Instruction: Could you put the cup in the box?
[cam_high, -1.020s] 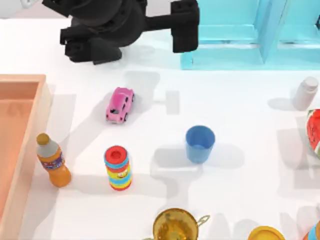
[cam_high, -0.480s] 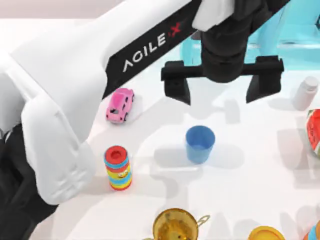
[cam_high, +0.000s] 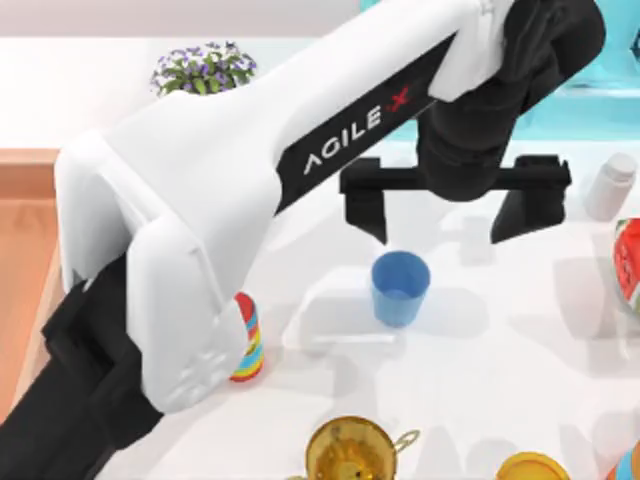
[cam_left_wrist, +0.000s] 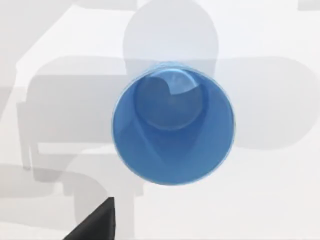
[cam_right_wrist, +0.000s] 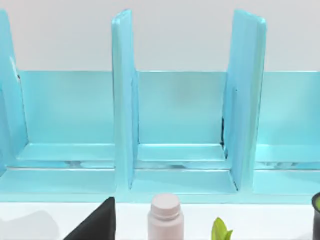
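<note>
— Cup (cam_high: 400, 288) first: where does it stand?

— Upright on the white bench (cam_high: 520, 370), about the middle, open mouth up, not touched by anything. The box (cam_high: 28, 172) lies at the bench's left edge, well apart from it, partly covered by my left arm (cam_high: 230, 190).

— And the left pincer (cam_high: 455, 210)?

— It hangs just above and behind the cup, spread wide, its two black fingers (cam_high: 365, 208) farther apart than the cup is broad, and it holds nothing.

— What differs from half a second ago?

— The left arm has swung farther over the bench and the pincer has come lower, nearer the cup. The pink toy car, plain to see then, is now under the arm. The striped can (cam_high: 246, 340) peeks out beside the arm, half hidden. A pot of purple flowers (cam_high: 203, 68) has come into sight at the back. The cup itself has not moved.

— Does the left wrist view add anything?

— It looks straight down into the cup (cam_left_wrist: 173, 131), showing its round rim and pale bottom, with one dark fingertip at the edge.

— And the right wrist view?

— The teal cabinet (cam_right_wrist: 175, 130) with its upright dividers, and a small pale bottle (cam_right_wrist: 165, 216) standing before it. Seen from above, that bottle (cam_high: 611, 186) stands at the bench's right side. The right pincer's state I cannot tell. A gold trophy cup (cam_high: 350, 450) stands at the near edge.
</note>
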